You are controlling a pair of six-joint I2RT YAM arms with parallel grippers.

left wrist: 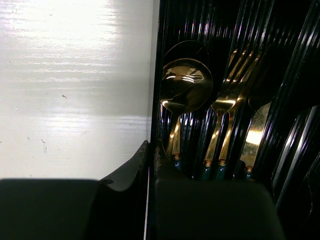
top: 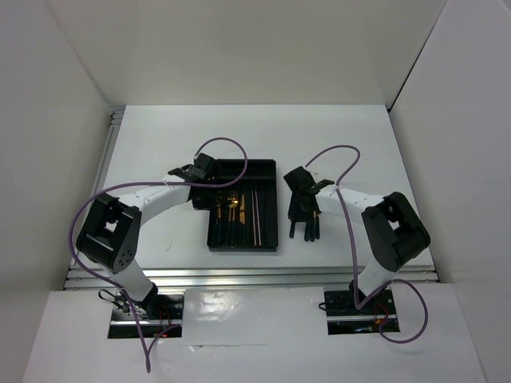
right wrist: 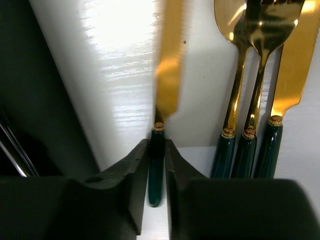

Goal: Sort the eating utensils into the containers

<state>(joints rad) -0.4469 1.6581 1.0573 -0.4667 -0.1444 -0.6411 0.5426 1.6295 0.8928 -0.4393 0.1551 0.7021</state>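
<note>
White glossy tabletop [top: 160, 136], plain white walls [top: 239, 48] on 3 sides. Black tray [top: 276, 215] mid-table; spoon [left wrist: 186, 82], forks [left wrist: 227, 100] inside. L gripper [left wrist: 151, 147] clenched at tray's L wall. R gripper [right wrist: 156, 145] grasping knife [right wrist: 167, 75] by green handle, R of tray, beside loose utensils [right wrist: 250, 75].

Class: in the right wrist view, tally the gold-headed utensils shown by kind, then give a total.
Knives: 2 (gripped knife, loose knife)
Spoons: 1 (spoon)
Forks: 1 (fork)
Total: 4
</note>
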